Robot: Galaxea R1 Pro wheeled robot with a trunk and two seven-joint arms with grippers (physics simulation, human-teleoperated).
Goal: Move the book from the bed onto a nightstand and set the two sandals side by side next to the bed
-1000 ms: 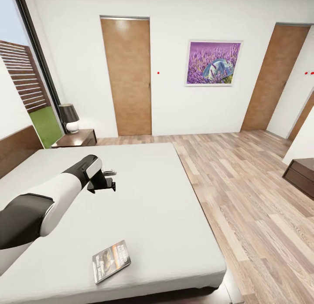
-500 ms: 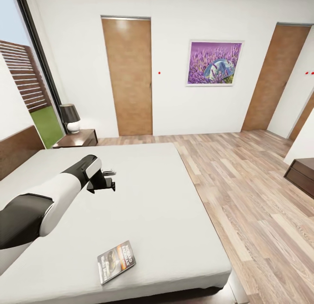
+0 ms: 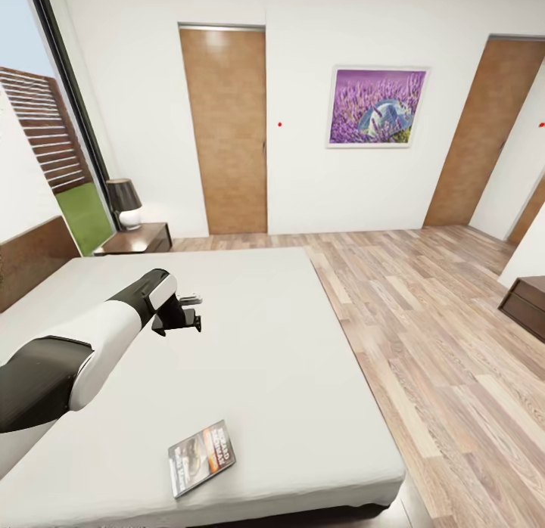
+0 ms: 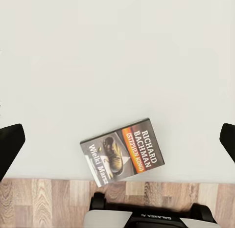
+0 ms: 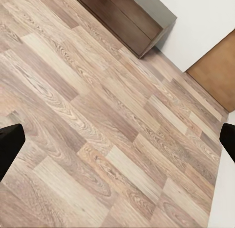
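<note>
- Whole head view has shifted a bit since the earlier frames, so the camera moved, not the room; the left arm sits at the same spot in view, book is still at the same place on the bed.
- Book [image 3: 201, 458] lies flat, cover up, on the bed [image 3: 288, 361], close to the near long side edge. Left wrist view shows it [image 4: 122, 155] just inside that edge, turned at an angle, floor planks right past it.
- Left hand [image 3: 184, 314] hangs over the middle of the bed, well apart from the book and farther up the mattress. It is empty. In the wrist view the two finger tips [image 4: 9, 147] sit at opposite sides of the picture, so the hand is spread wide, probably set up for a reach down at the book.
- Right hand: finger tips [image 5: 10, 142] also far apart in its wrist view, holding nothing, pointed at bare floor [image 5: 98, 120] near a dark low cabinet [image 5: 125, 20].
- Nightstand [image 3: 136, 239] stands by the headboard corner of the bed, under the window, with a dark-shaded lamp [image 3: 125, 203] on top; some bare top beside the lamp for the book.
- Judgement: book step not yet done, grasp not started. Arm needs to come back toward the near side edge to get over the book.
- Thin book lying flat on soft mattress, likely tricky to pinch; being near the edge may help.
- Lavender picture [image 3: 376, 107] and two wooden doors on the far wall.
</note>
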